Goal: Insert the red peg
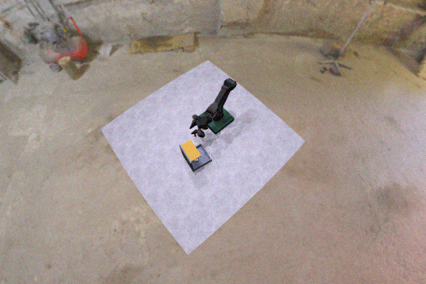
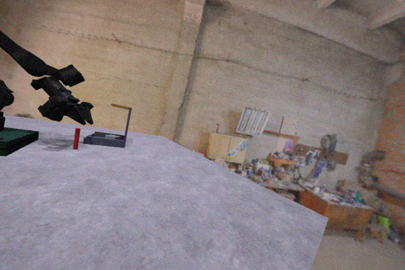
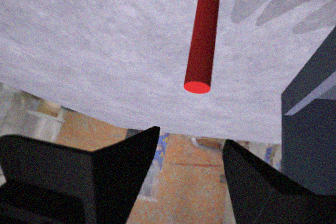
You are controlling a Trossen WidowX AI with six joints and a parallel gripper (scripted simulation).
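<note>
The red peg (image 1: pixel 195 135) (image 2: pixel 77 139) (image 3: pixel 202 50) stands upright on the table, outside the box. My gripper (image 1: pixel 191 131) (image 2: pixel 88 123) (image 3: pixel 191 138) is open, its fingers partly apart with nothing between them. It is tilted, and its tips are higher than the peg's top in the exterior view. The dark grey box (image 2: pixel 104 141) (image 3: pixel 312 140) stands close to the peg. Its flat yellow roof (image 1: pixel 191 150) (image 2: pixel 120 106) sticks out from the tall back wall (image 2: pixel 128 122). Only a pale part of the block (image 2: pixel 113 135) shows inside; its hole cannot be made out.
The pale table top (image 1: pixel 220 201) (image 2: pixel 145 206) carries the arm's green base plate (image 1: pixel 225 122) (image 2: pixel 15 136), which lies on the other side of the peg from the box. The box's low side walls rise around its floor.
</note>
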